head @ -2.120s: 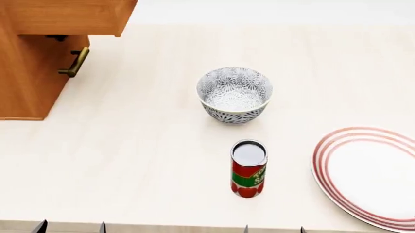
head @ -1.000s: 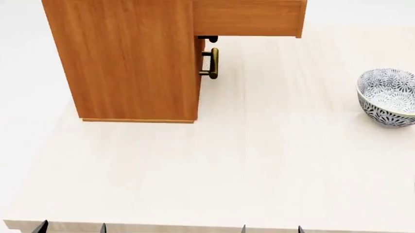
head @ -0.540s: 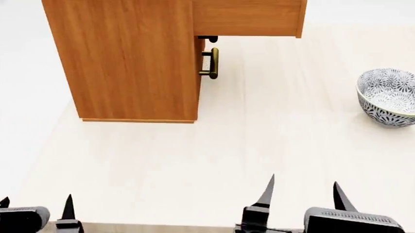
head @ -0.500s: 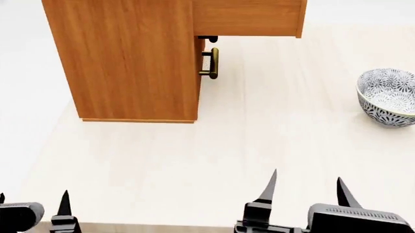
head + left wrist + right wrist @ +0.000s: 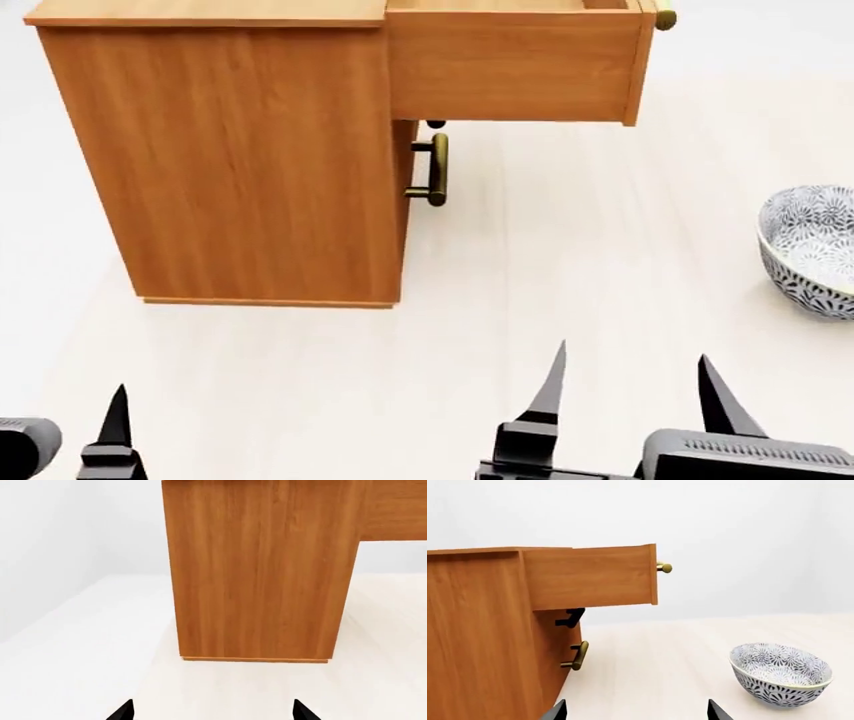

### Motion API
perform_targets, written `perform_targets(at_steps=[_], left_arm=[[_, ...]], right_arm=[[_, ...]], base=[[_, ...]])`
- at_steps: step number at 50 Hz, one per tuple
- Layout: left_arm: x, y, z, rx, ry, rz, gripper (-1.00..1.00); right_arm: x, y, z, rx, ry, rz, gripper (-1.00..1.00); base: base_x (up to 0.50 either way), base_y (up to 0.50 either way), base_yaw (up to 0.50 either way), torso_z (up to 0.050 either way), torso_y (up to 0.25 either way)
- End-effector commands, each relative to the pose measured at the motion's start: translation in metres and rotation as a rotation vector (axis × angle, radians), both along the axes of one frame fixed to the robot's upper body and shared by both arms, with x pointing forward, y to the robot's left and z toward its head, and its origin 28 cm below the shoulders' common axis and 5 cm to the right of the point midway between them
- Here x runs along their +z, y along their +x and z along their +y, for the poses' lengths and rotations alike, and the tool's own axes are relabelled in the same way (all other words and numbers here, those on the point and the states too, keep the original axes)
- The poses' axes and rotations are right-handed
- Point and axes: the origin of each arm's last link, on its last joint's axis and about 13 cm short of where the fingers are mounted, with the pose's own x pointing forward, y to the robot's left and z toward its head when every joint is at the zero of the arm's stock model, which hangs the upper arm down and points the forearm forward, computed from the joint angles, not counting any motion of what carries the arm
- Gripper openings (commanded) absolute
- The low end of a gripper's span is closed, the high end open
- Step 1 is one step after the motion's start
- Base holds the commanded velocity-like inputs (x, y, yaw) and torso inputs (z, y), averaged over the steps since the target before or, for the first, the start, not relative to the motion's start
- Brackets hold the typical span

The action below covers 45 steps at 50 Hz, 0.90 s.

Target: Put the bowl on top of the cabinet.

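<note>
A: Black fingers first, near edge of head view. Right gripper (image 5: 627, 385) has its two tips spread apart, nothing between them. Left gripper (image 5: 60, 425) is low in the corner; one tip (image 5: 115, 415) shows clearly, the other is cut off, but in the left wrist view both tips sit wide apart with nothing between, so released too.

B: Surface?

A: Pale wood-grain counter (image 5: 441, 360), both grippers hovering over its near part.

B: Bowl?

A: Bowl (image 5: 811, 250) stands upright on the counter at the right edge of head view, partly cropped, ahead and right of the right gripper, well apart from it. Black floral outside, grey pattern inside.

B: Cabinet?

A: Cabinet (image 5: 254, 160) stands further back on the left, orange-brown, flat top. Drawer (image 5: 514, 65) pulled out toward the bowl's side, brass knob (image 5: 663, 18) at its front. Brass handle (image 5: 434, 170) below the drawer. Bowl well apart from cabinet.
</note>
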Motion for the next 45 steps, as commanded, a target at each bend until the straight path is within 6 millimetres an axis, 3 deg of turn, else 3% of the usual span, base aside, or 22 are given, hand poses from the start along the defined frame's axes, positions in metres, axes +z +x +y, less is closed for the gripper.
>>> perform_targets(at_steps=[1, 20, 45], left_arm=[[-0.005, -0.005, -0.005, -0.058, 0.03, 0.012, 1.0], [0.001, -0.009, -0.005, -0.057, 0.004, -0.001, 1.0], [-0.009, -0.008, -0.004, -0.046, 0.008, 0.024, 1.0]], right_arm=[[-0.003, -0.003, 0.0, 0.013, 0.002, -0.004, 1.0], [-0.004, -0.01, -0.001, 0.006, 0.006, -0.004, 1.0], [-0.017, -0.008, -0.003, -0.004, 0.006, 0.011, 1.0]], base=[[0.43, 0.0, 0.0, 0.0, 0.0], [0.45, 0.0, 0.0, 0.0, 0.0], [0.48, 0.0, 0.0, 0.0, 0.001]])
